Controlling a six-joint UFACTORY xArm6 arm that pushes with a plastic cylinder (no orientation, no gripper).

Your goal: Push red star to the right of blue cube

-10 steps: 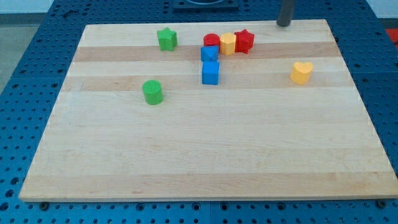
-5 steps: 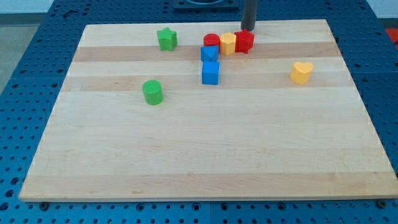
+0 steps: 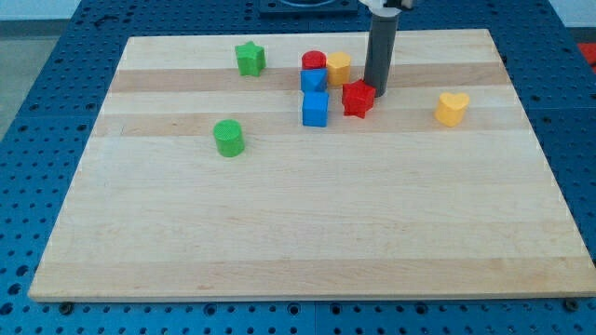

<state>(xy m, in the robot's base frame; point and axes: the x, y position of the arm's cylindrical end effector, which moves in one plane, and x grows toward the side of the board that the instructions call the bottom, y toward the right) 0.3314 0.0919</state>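
Observation:
The red star (image 3: 358,98) lies on the wooden board (image 3: 307,233), a short gap to the right of the lower blue cube (image 3: 316,109). My tip (image 3: 374,91) touches the star's upper right side. A second blue block (image 3: 313,80) stands just above the blue cube.
A red cylinder (image 3: 315,61) and a yellow block (image 3: 339,67) sit above the blue blocks. A green star (image 3: 249,59) is at the view's top left, a green cylinder (image 3: 228,138) lower left, a yellow heart (image 3: 452,108) at the right.
My tip came in from the top right, reached the red star and pushed it down, away from the yellow block, to beside the lower blue cube.

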